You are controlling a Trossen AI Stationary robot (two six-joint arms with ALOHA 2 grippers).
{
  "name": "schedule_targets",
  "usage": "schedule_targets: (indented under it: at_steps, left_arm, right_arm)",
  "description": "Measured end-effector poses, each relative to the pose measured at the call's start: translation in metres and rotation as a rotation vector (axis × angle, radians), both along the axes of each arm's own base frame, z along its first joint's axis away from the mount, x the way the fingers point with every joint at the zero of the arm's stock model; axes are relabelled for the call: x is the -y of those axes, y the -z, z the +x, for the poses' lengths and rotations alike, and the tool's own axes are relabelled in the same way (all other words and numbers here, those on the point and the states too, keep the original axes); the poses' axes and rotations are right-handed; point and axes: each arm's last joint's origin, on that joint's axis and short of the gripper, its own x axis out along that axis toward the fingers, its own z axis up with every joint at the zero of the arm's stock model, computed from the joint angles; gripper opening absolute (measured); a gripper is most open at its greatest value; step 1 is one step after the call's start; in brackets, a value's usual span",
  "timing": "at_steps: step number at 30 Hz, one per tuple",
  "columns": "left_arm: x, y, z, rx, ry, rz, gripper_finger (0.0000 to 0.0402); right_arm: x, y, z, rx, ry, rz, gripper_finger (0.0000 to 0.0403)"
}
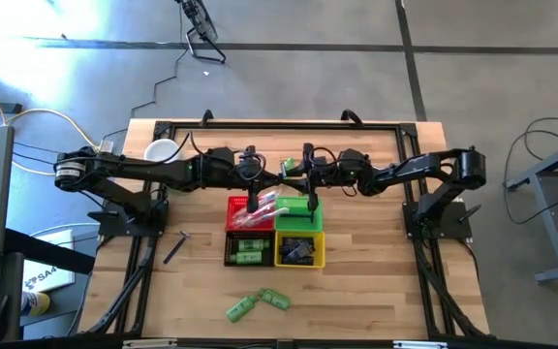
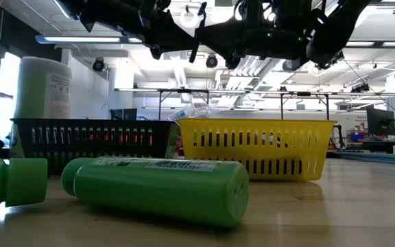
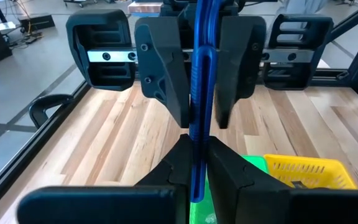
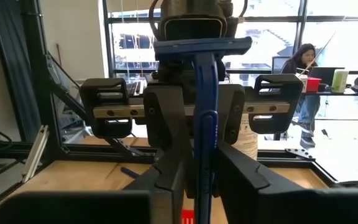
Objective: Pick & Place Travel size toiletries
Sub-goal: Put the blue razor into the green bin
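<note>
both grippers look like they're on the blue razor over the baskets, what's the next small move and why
Probably the left gripper should let go once the right has closed. Both wrist views show the blue razor pinched between the left gripper's fingers and the right gripper still closing on it, above the baskets, so it looks like a handover; releasing leaves it with the right.

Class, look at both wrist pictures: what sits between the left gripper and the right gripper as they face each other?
A blue razor, upright, with the left gripper closed on its handle and the right gripper still closing on it. Each wrist view shows it.

I see both arms meeting above four baskets (image 1: 274, 233) at mid-table; two green bottles (image 1: 257, 304) lie near me; a white cup (image 1: 161, 150) sits far left.
</note>
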Motion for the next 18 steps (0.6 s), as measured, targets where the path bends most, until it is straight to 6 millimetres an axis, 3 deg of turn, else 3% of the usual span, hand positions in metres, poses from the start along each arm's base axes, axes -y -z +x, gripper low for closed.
schedule_targets:
  at_steps: [6,18]
  left_arm:
    - [0.0000,-0.0001,-0.0001,0.000,0.000,-0.001,0.0026]
    - [0.0000,0.0002,-0.0002,-0.003,-0.001,-0.003,0.0030]
  right_arm:
    - [0.0000,0.0000,0.0000,0.000,0.001,-0.007,0.0035]
    - [0.0001,0.0002,0.0000,-0.001,0.004,-0.007,0.0031]
